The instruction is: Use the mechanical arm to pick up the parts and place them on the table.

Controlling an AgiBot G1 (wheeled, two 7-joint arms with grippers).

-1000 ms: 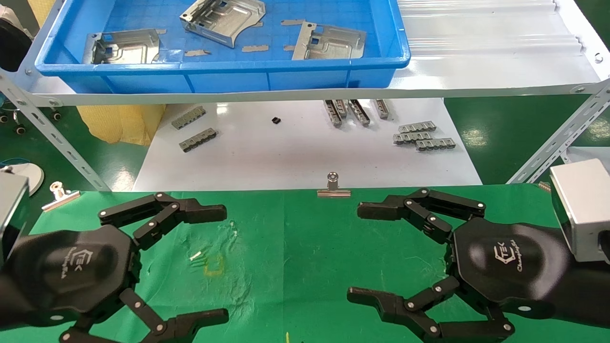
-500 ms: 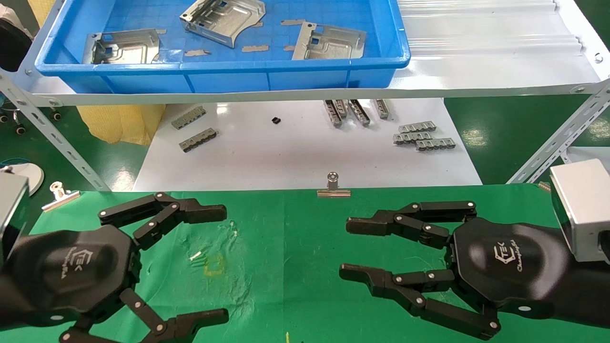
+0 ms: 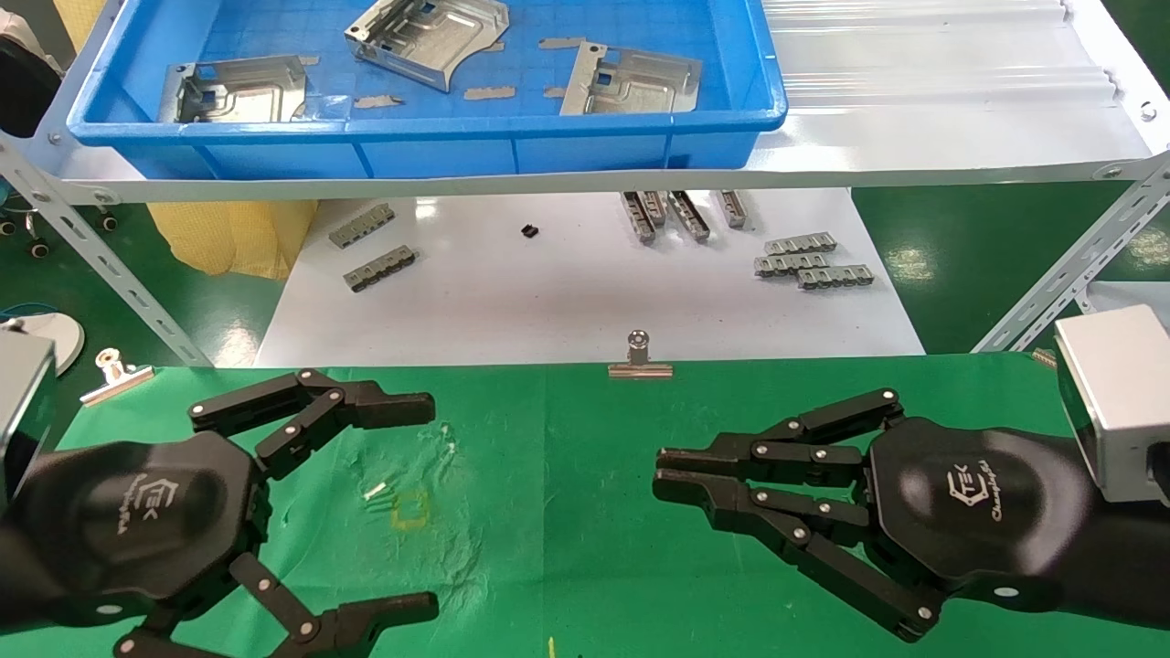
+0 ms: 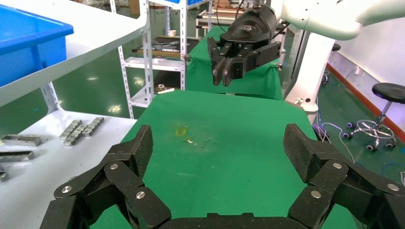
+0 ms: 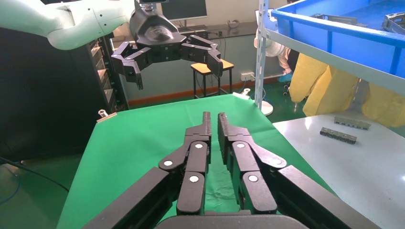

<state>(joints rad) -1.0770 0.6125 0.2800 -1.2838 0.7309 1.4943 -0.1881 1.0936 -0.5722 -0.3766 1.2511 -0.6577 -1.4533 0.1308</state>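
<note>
Our right gripper (image 3: 672, 475), fingers pinched together and empty, hovers over the table (image 3: 567, 512); the nearest part (image 3: 631, 84) lies at twelve o'clock.

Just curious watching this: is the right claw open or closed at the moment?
Closed, and empty. The right claw has its fingers pressed together above the green table, gripping nothing.

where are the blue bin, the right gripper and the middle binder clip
blue bin (image 3: 439, 157), head view, front wall
right gripper (image 3: 660, 473), head view, between its fingertips
middle binder clip (image 3: 640, 368), head view, silver body
</note>
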